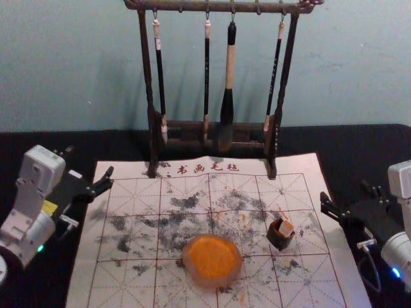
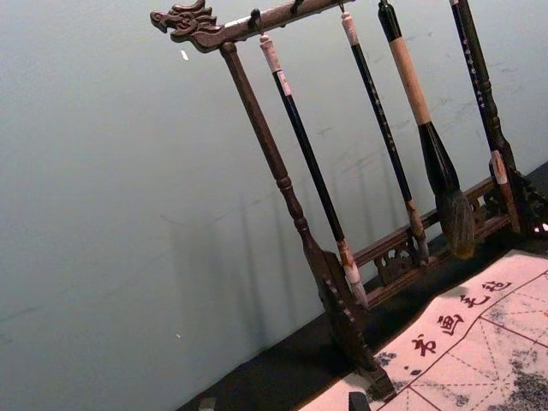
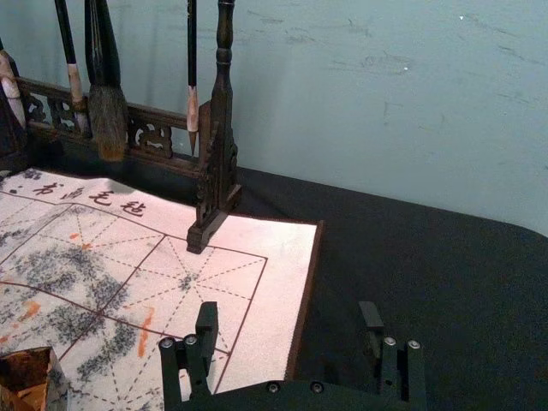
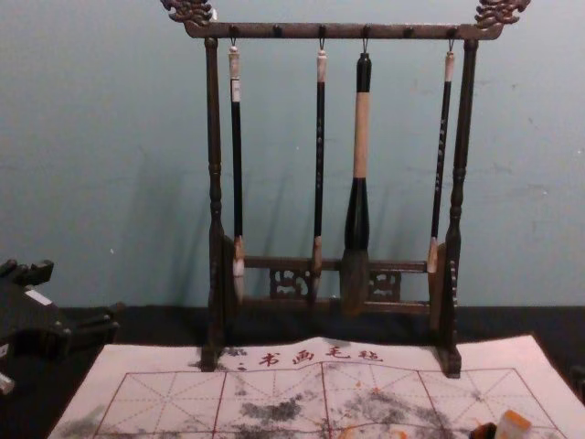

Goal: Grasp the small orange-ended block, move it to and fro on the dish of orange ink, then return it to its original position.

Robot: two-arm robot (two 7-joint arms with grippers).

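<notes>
The small block [image 1: 286,228], pale with an orange end, leans in a small dark brown box [image 1: 279,240] on the mat's right part. In the chest view, the block [image 4: 514,422] pokes up at the lower right. Left of the box lies the round dish of orange ink [image 1: 212,258]. My right gripper [image 1: 347,195] is open over the mat's right edge, apart from the box; in the right wrist view the gripper [image 3: 289,313] holds nothing, and the box [image 3: 34,373] is at the corner. My left gripper [image 1: 88,165], open and empty, is parked by the mat's left edge.
A dark wooden rack [image 1: 212,126] with several hanging brushes stands at the mat's far edge, before the wall. The ink-stained white calligraphy mat [image 1: 83,263] lies on a black tabletop [image 1: 103,146].
</notes>
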